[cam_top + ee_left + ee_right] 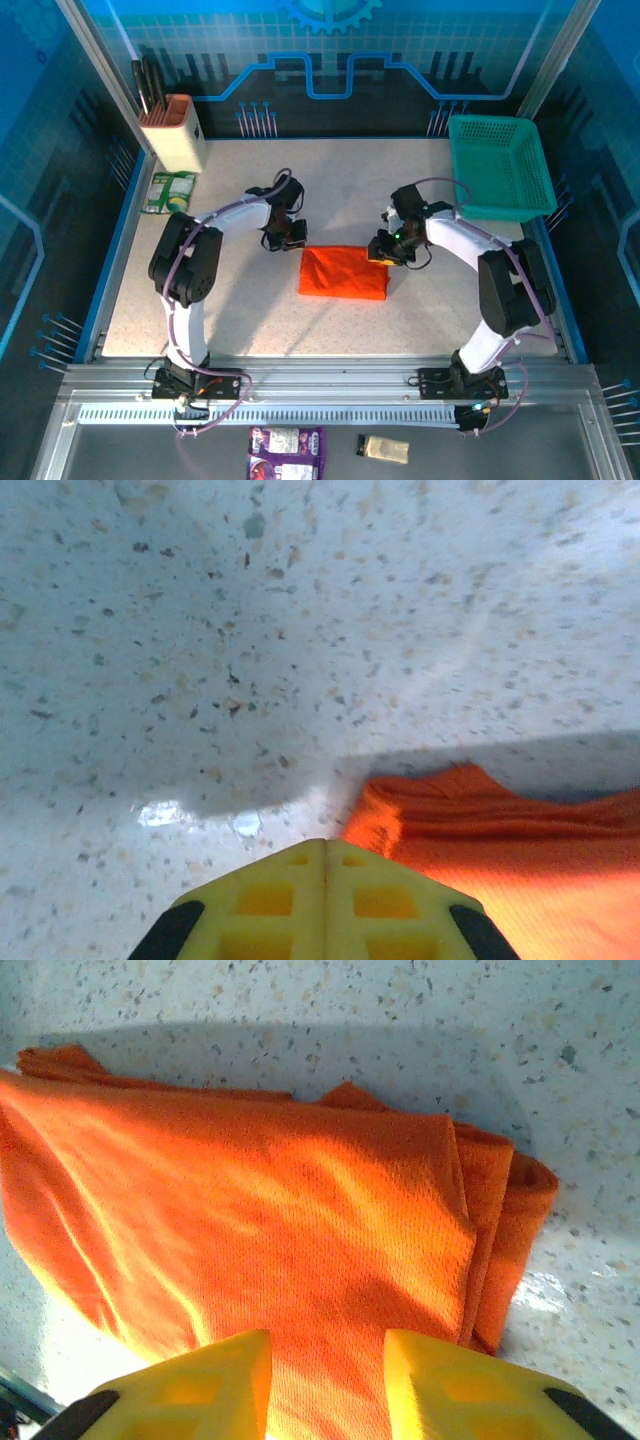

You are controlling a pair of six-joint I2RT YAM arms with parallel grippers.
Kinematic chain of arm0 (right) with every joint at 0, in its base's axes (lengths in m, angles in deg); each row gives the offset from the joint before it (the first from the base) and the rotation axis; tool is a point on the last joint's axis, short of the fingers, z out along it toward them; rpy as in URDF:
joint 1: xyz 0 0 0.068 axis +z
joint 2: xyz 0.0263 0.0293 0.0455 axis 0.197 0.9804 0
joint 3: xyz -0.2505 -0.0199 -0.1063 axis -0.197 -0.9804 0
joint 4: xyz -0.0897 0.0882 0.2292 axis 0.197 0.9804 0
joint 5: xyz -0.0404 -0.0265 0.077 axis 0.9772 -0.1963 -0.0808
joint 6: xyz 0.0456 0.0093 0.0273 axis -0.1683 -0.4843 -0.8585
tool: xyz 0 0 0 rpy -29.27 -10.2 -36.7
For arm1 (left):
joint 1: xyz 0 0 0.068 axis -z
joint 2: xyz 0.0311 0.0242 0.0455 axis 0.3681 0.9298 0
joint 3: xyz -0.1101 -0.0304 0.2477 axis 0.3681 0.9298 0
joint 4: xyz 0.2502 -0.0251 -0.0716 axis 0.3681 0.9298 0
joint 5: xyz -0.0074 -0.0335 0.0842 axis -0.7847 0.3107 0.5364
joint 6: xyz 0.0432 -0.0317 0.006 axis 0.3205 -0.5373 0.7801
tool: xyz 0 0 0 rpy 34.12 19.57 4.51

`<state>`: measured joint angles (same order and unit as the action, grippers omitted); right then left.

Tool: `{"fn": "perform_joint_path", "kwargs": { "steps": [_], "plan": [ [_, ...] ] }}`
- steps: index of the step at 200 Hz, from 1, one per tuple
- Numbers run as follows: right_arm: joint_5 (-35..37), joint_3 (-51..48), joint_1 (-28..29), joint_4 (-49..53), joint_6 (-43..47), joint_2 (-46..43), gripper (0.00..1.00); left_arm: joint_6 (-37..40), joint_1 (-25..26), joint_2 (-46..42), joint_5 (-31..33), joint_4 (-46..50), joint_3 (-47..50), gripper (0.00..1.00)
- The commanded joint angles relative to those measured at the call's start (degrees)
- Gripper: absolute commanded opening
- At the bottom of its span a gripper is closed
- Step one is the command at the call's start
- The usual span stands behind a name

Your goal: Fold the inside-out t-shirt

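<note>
orange t-shirt point(343, 272) lies folded in a rectangle in the middle of the table point(250, 320). left gripper point(284, 238) jaws shut, just off its far-left corner. right gripper point(386, 248) jaws parted over its right edge.

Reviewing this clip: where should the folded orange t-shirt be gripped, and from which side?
Probably the stacked fold edges of the t-shirt, approached low from its right side, where the right hand sits. The shirt lies flat on the table, so only that thicker layered edge offers something to pinch.
</note>
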<state>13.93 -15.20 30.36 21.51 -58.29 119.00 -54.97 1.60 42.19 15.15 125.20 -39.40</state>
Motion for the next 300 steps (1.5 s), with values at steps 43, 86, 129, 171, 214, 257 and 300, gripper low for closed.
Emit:
{"fn": "perform_joint_path", "kwargs": {
  "steps": [43,86,129,171,214,257,300],
  "plan": [
    [1.0,-5.7,-0.9,3.1,2.6,-1.1,0.54,-1.1,1.9,-8.2,-4.1,1.2,3.6,0.07],
    [-2.2,-6.8,-1.0,-1.9,1.4,2.6,0.56,-2.3,3.7,-5.4,-4.3,-0.8,6.1,0.06],
    [-2.5,-7.0,-1.2,-3.6,1.2,4.0,0.54,-1.9,3.6,-1.8,-3.2,-1.7,6.8,0.06],
    [1.4,-7.3,-1.6,-2.3,2.1,3.7,0.5,-1.8,3.6,-0.8,-2.7,-1.7,6.9,0.05],
    [-1.2,-8.2,-1.8,-4.4,2.3,3.4,0.47,-1.4,3.6,-0.8,-2.6,-1.1,5.5,0.06],
    [-3.7,-9.3,-2.3,-7.6,1.1,3.1,0.3,-1.2,3.6,-1.2,-2.1,-0.9,5.1,0.05],
    [3.7,-3.6,-2.9,3.9,5.6,2.1,0.09,-1.1,2.7,-4.4,-0.5,-0.2,4.8,0.05]
  ]
}}
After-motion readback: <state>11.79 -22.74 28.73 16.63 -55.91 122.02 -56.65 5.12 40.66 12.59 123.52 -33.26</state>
